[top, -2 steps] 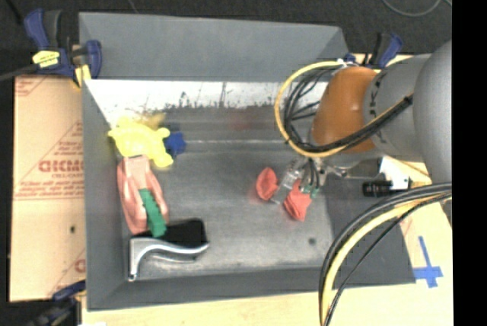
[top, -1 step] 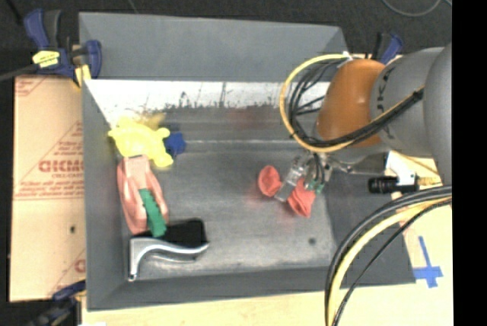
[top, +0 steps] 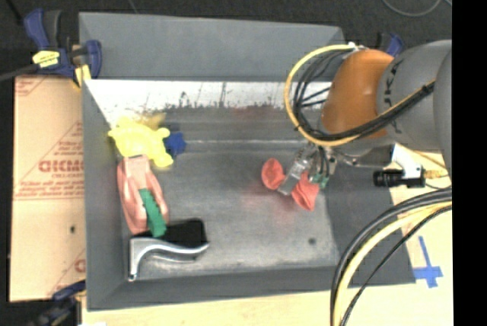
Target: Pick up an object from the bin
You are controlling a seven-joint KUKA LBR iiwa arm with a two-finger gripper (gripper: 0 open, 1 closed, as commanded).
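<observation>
One red crumpled soft item (top: 271, 174), lying right of centre in the grey metal bin (top: 228, 229), its lobes showing either side of the gripper (top: 303, 181), whose open or closed state cannot be told; hazard: an off-centre purchase may let it slip on lifting.

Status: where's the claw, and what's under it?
Claw low, right of bin centre, at red crumpled thing. Grip unconfirmed. Yellow toy, pink piece, silver tool heaped far left.

Scuffed, seemingly matt metal bin (top: 228, 233)
</observation>
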